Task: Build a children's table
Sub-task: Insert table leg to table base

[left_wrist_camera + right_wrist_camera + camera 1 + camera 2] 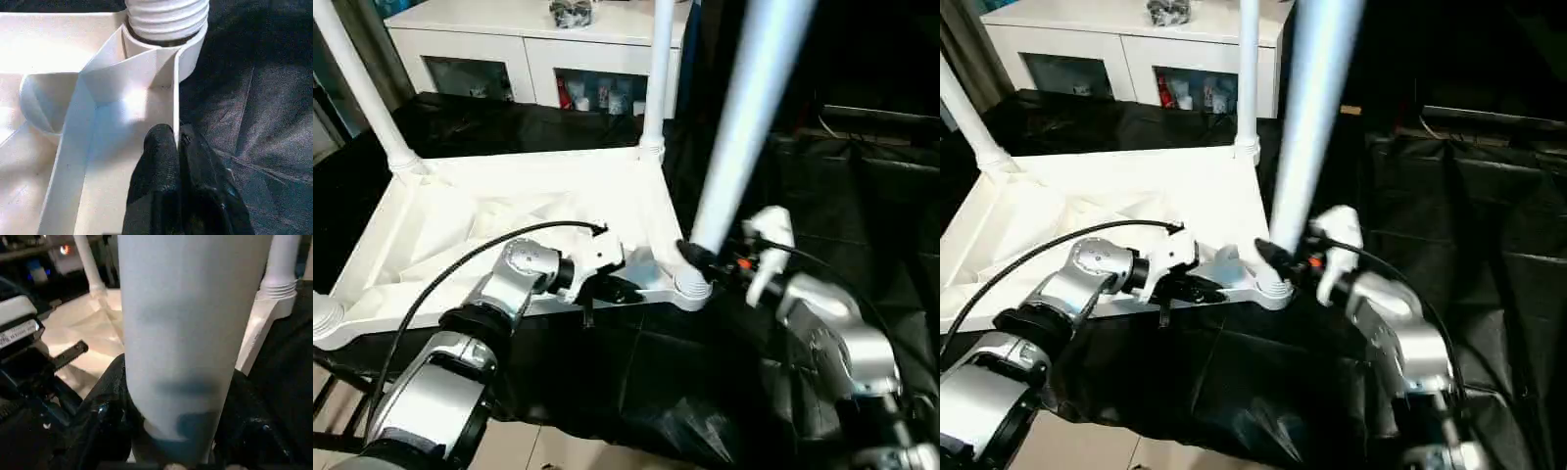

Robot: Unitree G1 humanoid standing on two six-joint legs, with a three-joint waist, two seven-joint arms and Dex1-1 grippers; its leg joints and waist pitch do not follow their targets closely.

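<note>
In the left eye view you see the tabletop point(509, 211) lying upside down across the middle left of the frame, on a surface covered with black cloth point(636, 382). Its ribbed underside forms a shallow tray, and some crumpled white wrapping lies inside it. At the top of the frame a white cabinet point(509, 44) holds small bottles behind its glass doors. Two legs stand in the far corner sockets, one at upper left point(357, 83) and one at upper centre point(658, 69). A third leg point(744, 117) rises from the near right corner socket point(690, 286). Your left tool point(622, 291) sits on the near rim of the tabletop, just left of this socket. Your right tool point(693, 257) is at the base of the third leg.

In the left wrist view the left tool point(177, 142) is clenched on the thin rim wall, one finger on each side.

In the right wrist view the right tool point(178, 431) grasps the third leg, its black fingers point(105, 401) around the tube.
</note>
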